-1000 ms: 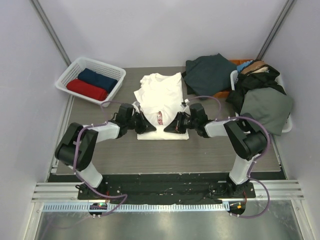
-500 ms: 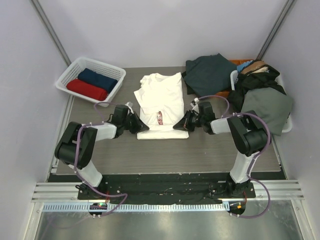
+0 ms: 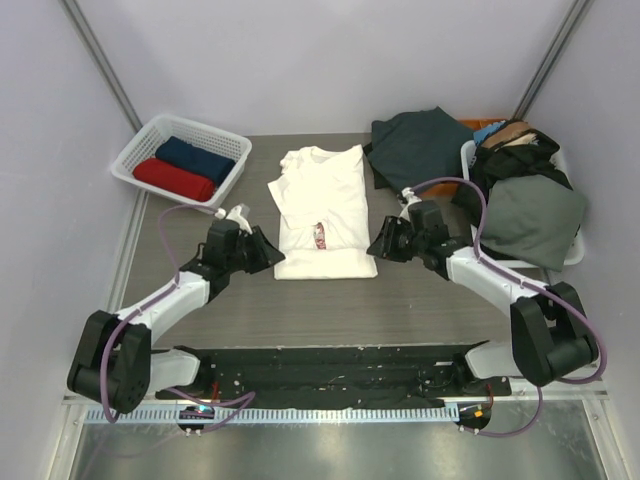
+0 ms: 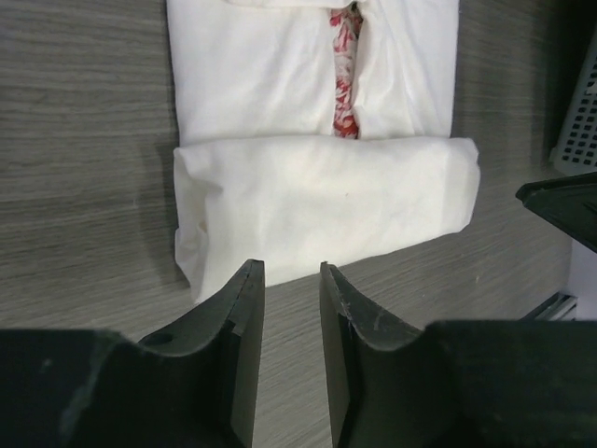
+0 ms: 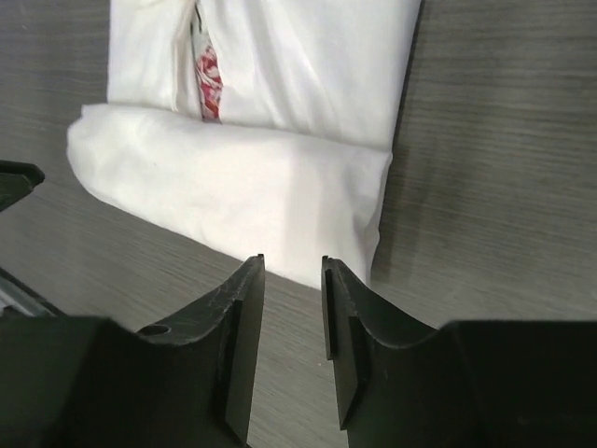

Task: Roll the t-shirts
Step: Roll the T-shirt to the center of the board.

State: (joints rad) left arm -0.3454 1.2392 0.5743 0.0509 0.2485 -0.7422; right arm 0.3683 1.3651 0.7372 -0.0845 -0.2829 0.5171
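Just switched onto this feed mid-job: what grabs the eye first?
The cream-white t-shirt lies mid-table, its near end turned into a first roll, with the left claw and right claw open beside its corners, holding nothing. Far left, a white basket holds a red roll and a navy roll.

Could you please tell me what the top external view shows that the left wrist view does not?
Only the top view shows the white basket holding a red roll and a navy roll, plus the clothes pile on the right. Only the wrist view shows the left claw close up, open and empty, just short of the rolled end of the cream t-shirt. Both show that t-shirt.
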